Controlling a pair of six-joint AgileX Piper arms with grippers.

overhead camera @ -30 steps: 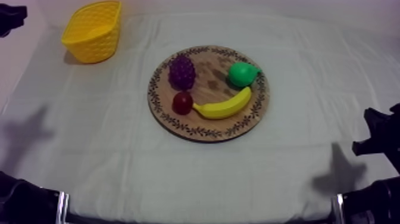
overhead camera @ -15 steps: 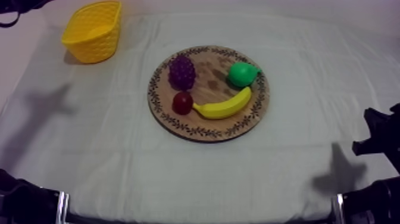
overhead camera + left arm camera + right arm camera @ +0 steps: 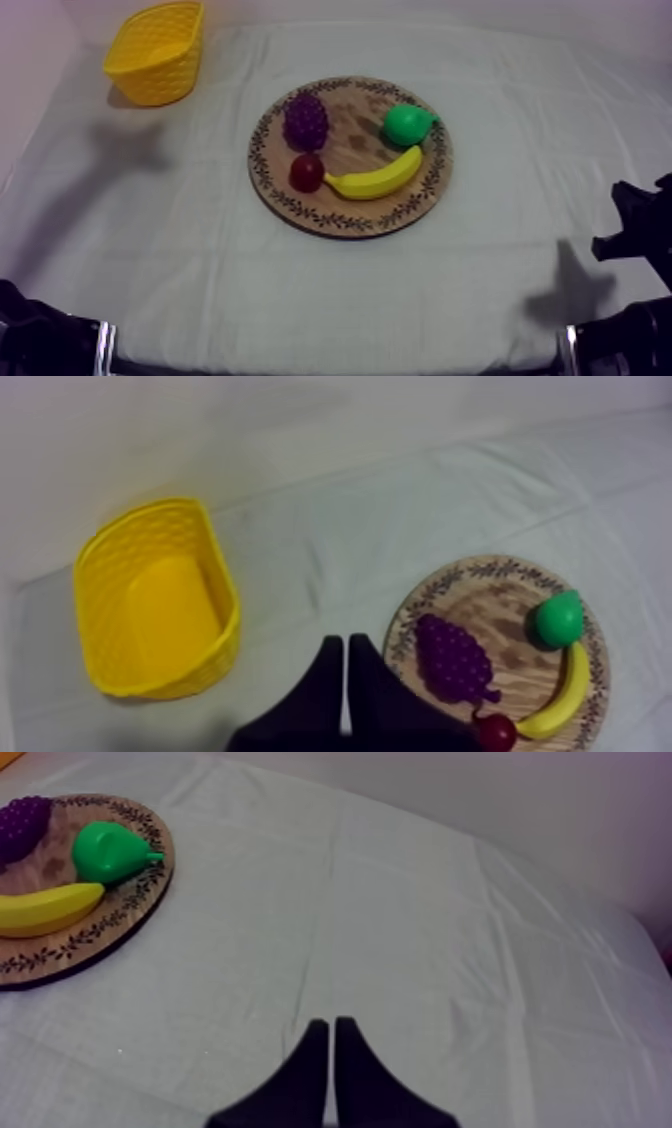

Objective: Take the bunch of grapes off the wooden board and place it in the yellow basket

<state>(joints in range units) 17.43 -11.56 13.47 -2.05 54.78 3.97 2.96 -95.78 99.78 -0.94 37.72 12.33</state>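
The purple bunch of grapes (image 3: pixel 305 120) lies on the far left part of the round wooden board (image 3: pixel 350 216), right next to the small red fruit. The yellow basket (image 3: pixel 155 55) stands empty at the table's far left corner. In the left wrist view my left gripper (image 3: pixel 345 648) hangs high over the cloth between the basket (image 3: pixel 150 616) and the board (image 3: pixel 440 581). Its fingers are shut together with nothing held, and the grapes (image 3: pixel 455 661) lie just to its side. My right gripper (image 3: pixel 330 1029) is shut on nothing above bare cloth, well away from the board (image 3: pixel 100 932).
A green pear (image 3: pixel 408 123), a banana (image 3: pixel 377 178) and a small red fruit (image 3: pixel 306 172) share the board. My right arm (image 3: pixel 635 230) rests at the table's right edge. Bare cloth lies between basket and board.
The dark shape of my left arm has left the top view's upper left corner. Its shadow on the cloth has slid up toward the basket. The fruit and right arm have not moved.
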